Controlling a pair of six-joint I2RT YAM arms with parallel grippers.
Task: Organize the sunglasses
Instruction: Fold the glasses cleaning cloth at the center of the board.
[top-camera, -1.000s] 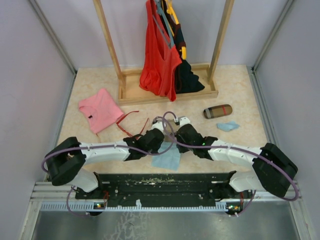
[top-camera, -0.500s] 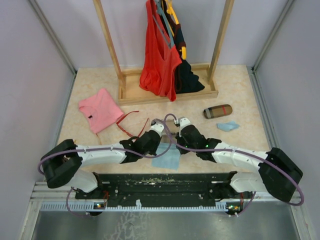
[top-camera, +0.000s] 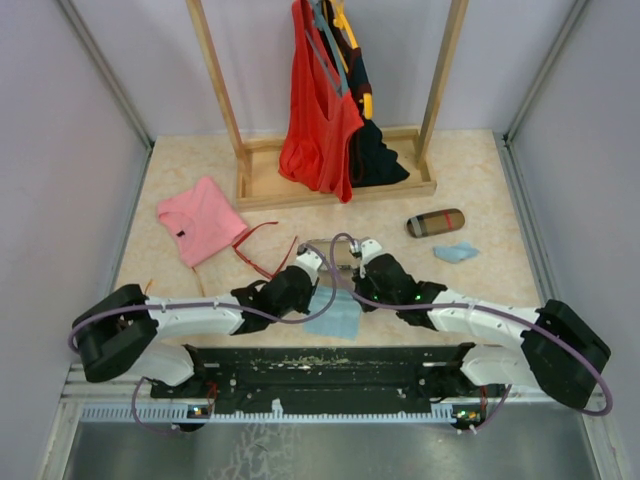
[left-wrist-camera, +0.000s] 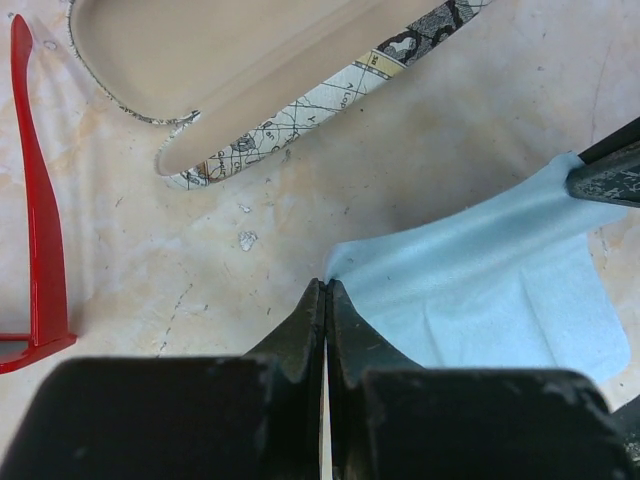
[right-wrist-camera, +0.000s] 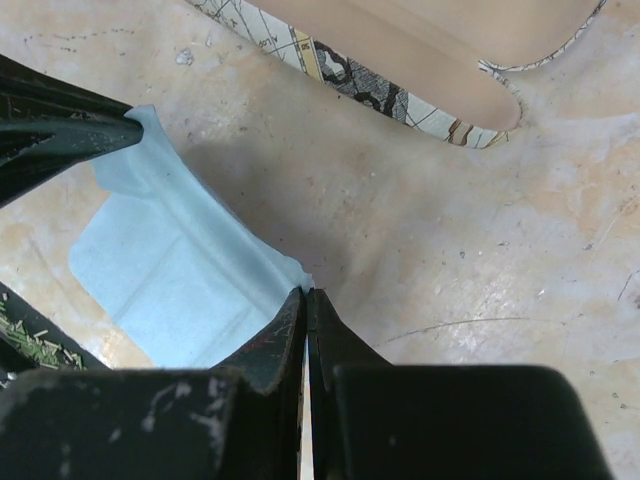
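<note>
Both my pincers were closed, each nipping a corner of the light blue cloth (left-wrist-camera: 480, 300). The left pincer (left-wrist-camera: 326, 292) had one corner and the right pincer (right-wrist-camera: 306, 296) the opp. one, w/ the cloth slung btwn them and a shadow under it. The sunglasses (left-wrist-camera: 38, 220) lay on the table off to the left of my left pincer, untouched. The open case (left-wrist-camera: 290, 110), map-print rim, sat just ahead of both tips.

Risks, as I judged them:
- Each grip was only on the very edge of a corner, so pulling apart could slip the cloth out of one side & drop it.
- Swinging left w/ the cloth low could drag it over the red arm & shove the glasses.
- The case was close ahead, so a low pass fwd could bump it.

Views: the left wrist cam showed one red arm of the glasses plus my right tip on the far corner. The right wrist cam showed no glasses at all, only the case, the cloth & my left tip. Only the top cam showed a brown case (top-camera: 435, 222) & a small blue cloth (top-camera: 455, 252), well off to the right of my right pincer.
</note>
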